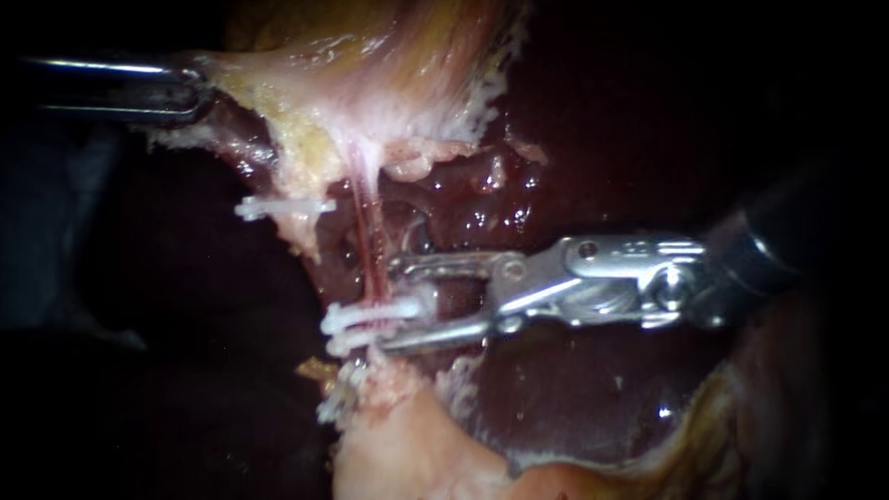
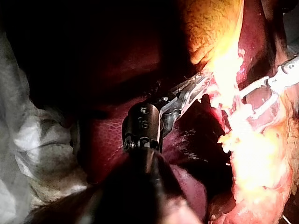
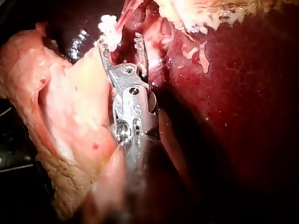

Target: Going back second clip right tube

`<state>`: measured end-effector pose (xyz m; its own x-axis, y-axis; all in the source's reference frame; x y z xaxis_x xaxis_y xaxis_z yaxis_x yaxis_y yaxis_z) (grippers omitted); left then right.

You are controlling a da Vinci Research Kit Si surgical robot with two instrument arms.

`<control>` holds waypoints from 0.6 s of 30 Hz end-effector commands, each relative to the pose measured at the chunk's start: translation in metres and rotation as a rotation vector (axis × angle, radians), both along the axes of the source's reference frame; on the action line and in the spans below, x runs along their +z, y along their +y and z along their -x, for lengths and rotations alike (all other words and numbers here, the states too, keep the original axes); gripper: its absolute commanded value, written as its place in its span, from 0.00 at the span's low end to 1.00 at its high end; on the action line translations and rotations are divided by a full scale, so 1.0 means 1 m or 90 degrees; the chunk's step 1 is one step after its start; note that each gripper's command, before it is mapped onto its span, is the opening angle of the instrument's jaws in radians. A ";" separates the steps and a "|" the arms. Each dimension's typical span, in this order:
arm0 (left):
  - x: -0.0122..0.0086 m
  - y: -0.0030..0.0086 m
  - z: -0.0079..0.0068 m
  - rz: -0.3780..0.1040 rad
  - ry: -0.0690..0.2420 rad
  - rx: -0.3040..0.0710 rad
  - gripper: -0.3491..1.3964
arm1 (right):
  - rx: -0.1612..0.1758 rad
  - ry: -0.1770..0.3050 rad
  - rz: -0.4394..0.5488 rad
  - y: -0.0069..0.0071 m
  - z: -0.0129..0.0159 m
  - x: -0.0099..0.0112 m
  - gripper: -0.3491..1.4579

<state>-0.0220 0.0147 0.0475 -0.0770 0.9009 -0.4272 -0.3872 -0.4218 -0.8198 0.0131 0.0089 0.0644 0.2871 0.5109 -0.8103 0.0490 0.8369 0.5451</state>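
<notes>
- Sitting on the right tube (image 1: 369, 250): two clips (image 1: 356, 319), apparently placed.
- Right instrument (image 1: 394, 306) jaws spread, empty; withdrawal left.
- Left instrument (image 2: 198, 88) seemingly pinching gallbladder (image 1: 306, 83).

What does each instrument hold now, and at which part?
The left instrument grips the pale tissue at its edge. The right instrument, jaws open, holds nothing.

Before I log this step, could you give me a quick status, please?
Left instrument shut on pale tissue. Right instrument open beside clips on tube. Nothing blocking.
</notes>
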 end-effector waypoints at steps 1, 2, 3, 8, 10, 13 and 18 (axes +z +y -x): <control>0.0000 0.0000 0.0000 0.000 0.000 0.000 0.00 | -0.003 0.002 0.010 0.0001 0.0008 -0.0002 0.47; 0.0000 0.0000 0.0000 0.000 0.000 0.000 0.00 | -0.007 0.005 0.016 0.0001 0.0017 -0.0005 0.47; 0.0000 0.0000 0.0000 0.000 0.000 0.000 0.00 | -0.010 0.007 0.023 0.0002 0.0025 -0.0007 0.47; 0.0000 0.0000 0.0000 0.000 0.000 0.000 0.00 | -0.016 0.013 0.057 0.0011 0.0059 -0.0020 0.47; 0.0000 0.0000 0.0000 0.000 0.000 0.000 0.00 | -0.016 0.009 0.066 0.0015 0.0070 -0.0024 0.47; 0.0000 0.0000 -0.0001 0.000 0.000 0.000 0.00 | -0.023 -0.003 0.072 0.0018 0.0083 -0.0029 0.47; 0.0001 0.0000 0.0000 0.001 0.000 0.000 0.00 | -0.028 -0.022 0.084 0.0019 0.0096 -0.0031 0.47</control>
